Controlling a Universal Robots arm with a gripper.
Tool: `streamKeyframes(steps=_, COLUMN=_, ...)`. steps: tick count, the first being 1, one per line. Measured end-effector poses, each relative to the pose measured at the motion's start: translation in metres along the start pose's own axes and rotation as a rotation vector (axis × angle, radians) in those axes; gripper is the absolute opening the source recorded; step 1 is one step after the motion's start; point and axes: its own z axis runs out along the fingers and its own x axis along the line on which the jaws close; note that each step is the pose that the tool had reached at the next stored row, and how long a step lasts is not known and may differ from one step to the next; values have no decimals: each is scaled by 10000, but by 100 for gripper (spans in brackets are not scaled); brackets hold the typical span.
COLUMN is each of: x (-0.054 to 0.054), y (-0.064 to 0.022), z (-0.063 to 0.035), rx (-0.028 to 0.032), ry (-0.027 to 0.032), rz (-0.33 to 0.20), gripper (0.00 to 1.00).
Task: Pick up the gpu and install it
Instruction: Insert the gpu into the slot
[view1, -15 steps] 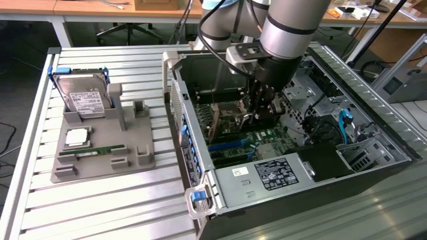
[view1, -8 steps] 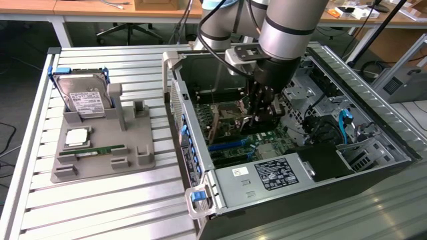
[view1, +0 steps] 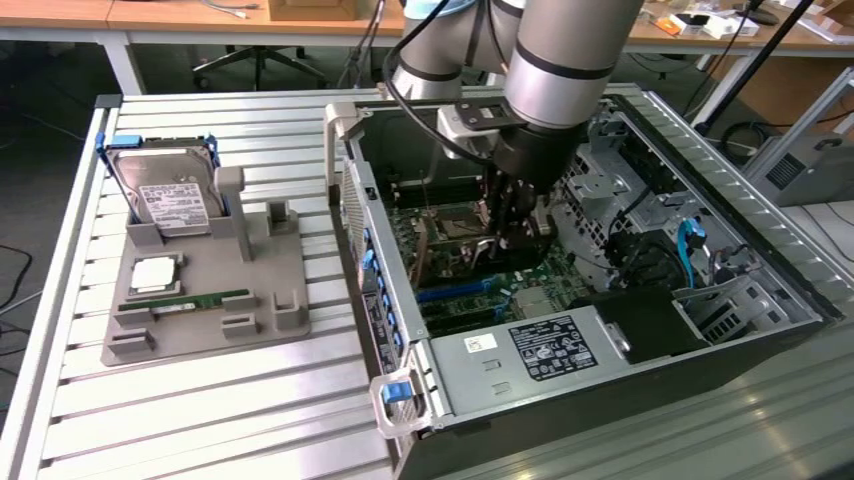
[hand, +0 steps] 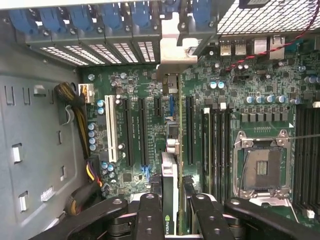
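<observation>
Inside the open computer case (view1: 747, 330), centre of the exterior view, the tool (hand: 172, 210) pinches the gpu (hand: 170, 195) edge-on above the motherboard (hand: 135, 90) slots. Card's lower edge is hidden, so seating is unclear. Hard drive (view1: 167, 195) stands upper left on the tabletop (view1: 200, 420).

gpu (hand: 170, 200) in hand (hand: 172, 212), over motherboard (hand: 145, 90)

The gpu (hand: 170, 165) stands on edge, seen end-on from the wrist view as a thin card running away over the green motherboard, with its silver metal end bracket at the far end near the case's rear slot openings. A small green logo shows on its near edge. It sits clamped between the gripper (hand: 172, 220) fingers, above the dark expansion slots, inside the open computer case.
</observation>
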Motion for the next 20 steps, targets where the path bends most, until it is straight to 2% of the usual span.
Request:
streamKeyframes(steps=4, x=1, y=36, z=29, rx=0, ry=27, rz=-1, gripper=27)
streamKeyframes(steps=13, x=14, y=108, z=50, rx=1, ry=44, rz=-4, gripper=27)
streamKeyframes(steps=20, x=-20, y=137, z=104, rx=3, ry=71, rz=-5, gripper=27)
